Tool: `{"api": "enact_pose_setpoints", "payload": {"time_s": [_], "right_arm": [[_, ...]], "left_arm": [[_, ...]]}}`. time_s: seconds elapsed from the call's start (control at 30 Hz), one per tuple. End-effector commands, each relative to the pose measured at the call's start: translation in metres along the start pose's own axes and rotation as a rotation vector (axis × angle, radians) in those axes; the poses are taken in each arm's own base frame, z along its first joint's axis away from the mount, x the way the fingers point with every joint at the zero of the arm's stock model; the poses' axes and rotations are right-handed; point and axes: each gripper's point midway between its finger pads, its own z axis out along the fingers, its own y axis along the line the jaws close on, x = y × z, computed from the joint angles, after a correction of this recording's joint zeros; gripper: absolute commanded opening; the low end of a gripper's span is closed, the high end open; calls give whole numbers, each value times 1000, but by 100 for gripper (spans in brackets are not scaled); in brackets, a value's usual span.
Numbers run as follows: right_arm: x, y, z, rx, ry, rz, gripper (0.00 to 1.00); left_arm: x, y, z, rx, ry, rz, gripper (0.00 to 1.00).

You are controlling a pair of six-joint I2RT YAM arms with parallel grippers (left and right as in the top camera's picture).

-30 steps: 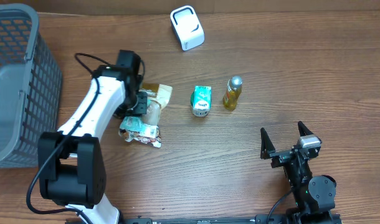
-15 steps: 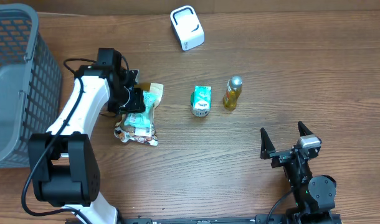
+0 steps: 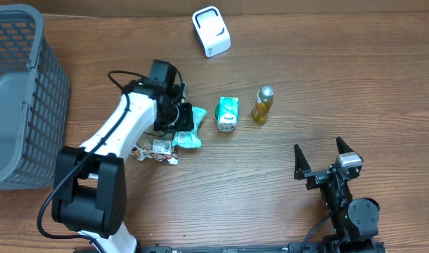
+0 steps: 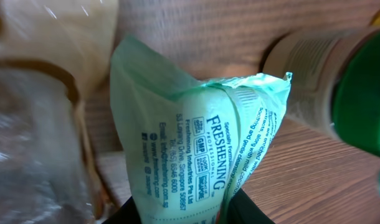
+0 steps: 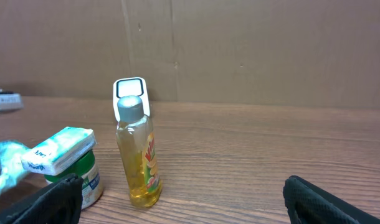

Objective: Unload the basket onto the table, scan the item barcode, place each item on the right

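A grey basket [image 3: 49, 84] sits at the far left of the wooden table [image 3: 221, 204]. Next to it, the left gripper [image 3: 181, 121] is pinched tight on a light green wipes packet [image 4: 196, 143], held just above the table. A crinkly snack bag [image 3: 157, 149] lies right below it. The white scanner [image 3: 211, 31] stands at the back. Then come a green tub [image 3: 228, 114] and a yellow bottle [image 3: 262, 104]. The right gripper [image 3: 318, 149] has its fingers spread wide, holding nothing.

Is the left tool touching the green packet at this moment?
Touching. In the left wrist view the green packet runs down between the two dark fingers of the left tool, which press on both of its sides.
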Motion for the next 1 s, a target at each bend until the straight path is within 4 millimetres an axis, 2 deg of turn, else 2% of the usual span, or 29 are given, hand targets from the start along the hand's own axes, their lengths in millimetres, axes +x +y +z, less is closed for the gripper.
{"api": "enact_pose_setpoints", "payload": {"time_s": [0.0,0.03,0.07,0.1,0.2,0.27,0.3,0.37,0.4,0.43,0.53,0.7,0.97], "right_arm": [[2,-3,0,13,-4,-5,100],[2,-3,0,13,-4,-5,100],[2,-3,0,13,-4,-5,100],[2,-3,0,13,-4,-5,100],[2,-3,0,13,-4,-5,100],[2,-3,0,13,-4,-5,100],[2,-3,0,13,-4,-5,100],[2,-3,0,13,-4,-5,100],[2,-3,0,13,-4,-5,100],[2,-3,0,13,-4,-5,100],[2,-3,0,13,-4,-5,100],[2,-3,0,13,-4,-5,100],[2,-3,0,13,-4,-5,100]], "left_arm": [[1,-2,0,-30,-19,-35,37],[1,-3,1,-29,-19,-32,42],[1,-4,1,-26,-18,-30,54],[3,-6,1,-13,-12,-31,61],[-2,-17,-8,67,-12,-16,63],[-18,-15,-27,87,-58,-25,63],[-31,-11,-42,85,-99,-40,62],[-38,-6,-52,84,-117,-57,53],[-39,-2,-57,76,-119,-62,45],[-37,7,-56,35,-114,-64,33],[-30,36,-53,-128,-100,-83,16],[-17,72,-51,-328,-79,-96,16],[-5,74,-47,-342,-36,-82,14]]}}
